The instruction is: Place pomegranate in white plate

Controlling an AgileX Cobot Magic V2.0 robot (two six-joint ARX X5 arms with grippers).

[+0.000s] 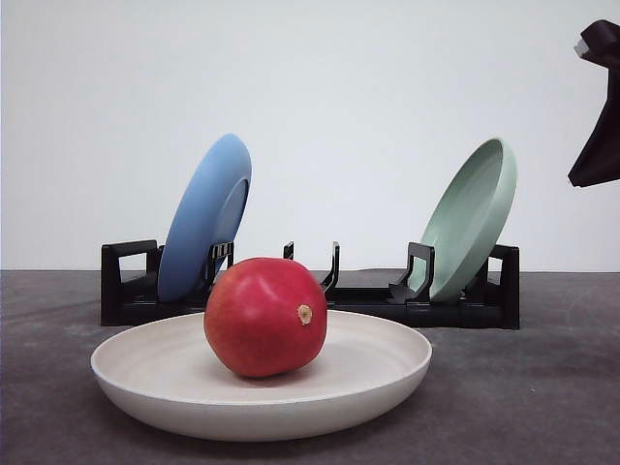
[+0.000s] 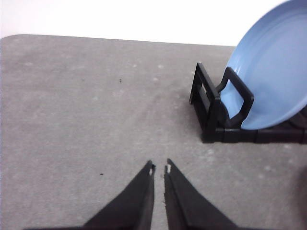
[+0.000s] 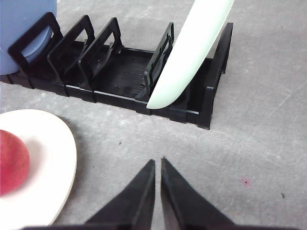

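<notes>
Fingers of both grippers — left [image 2: 159, 168], right [image 3: 158, 162] — nearly closed, empty; pomegranate [image 1: 265, 317] sits in the white plate [image 1: 387, 373].

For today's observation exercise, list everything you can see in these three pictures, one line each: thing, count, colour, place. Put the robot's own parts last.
pomegranate: one, red, resting in the white plate, stem nub facing the front camera
white plate: one, off-white, on the table nearest the front camera
blue plate: one, blue, standing tilted at the rack's left end
green plate: one, pale green, standing tilted at the rack's right end
rack: one, black, behind the white plate
table: one, grey, under everything
left gripper: one, black, shut, empty, over bare table
right gripper: one, black, shut, empty, beside the white plate
</notes>
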